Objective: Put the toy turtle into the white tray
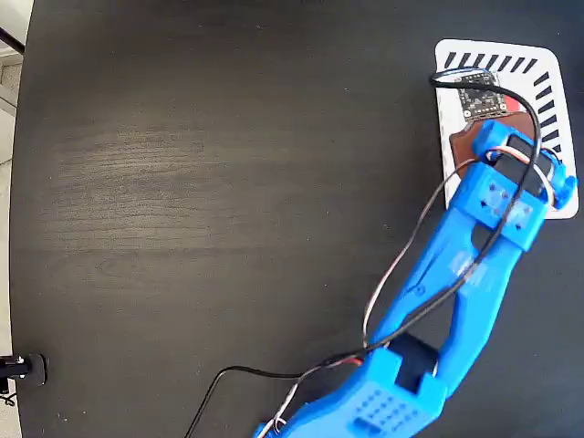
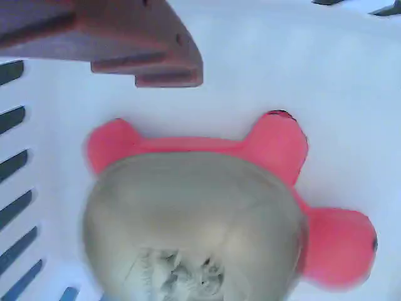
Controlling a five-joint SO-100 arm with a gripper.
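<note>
**Turtle over the tray**

My gripper [image 1: 497, 146] hung above the white tray [image 1: 547, 64]. Wrist view: toy turtle [image 2: 194, 219] against the tray floor, 1 finger [image 2: 125, 44] above it, apart. Jaw state: could not tell, picture blurred. Shell probably hard, glossy, slippery, light; best pinched across the dome's sides.

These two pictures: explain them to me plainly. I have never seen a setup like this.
The blue thing is a small robot arm standing on a black table. One picture comes from a fixed camera looking straight down at the table. The other comes from a camera riding on the arm's wrist, so it sees things very close up. At the top right of the table lies a white tray with dark slots. In the wrist view, a toy turtle with a beige shell and red feet sits over the tray's white floor. A reddish gripper finger shows above it; whether the turtle is held is unclear.
</note>
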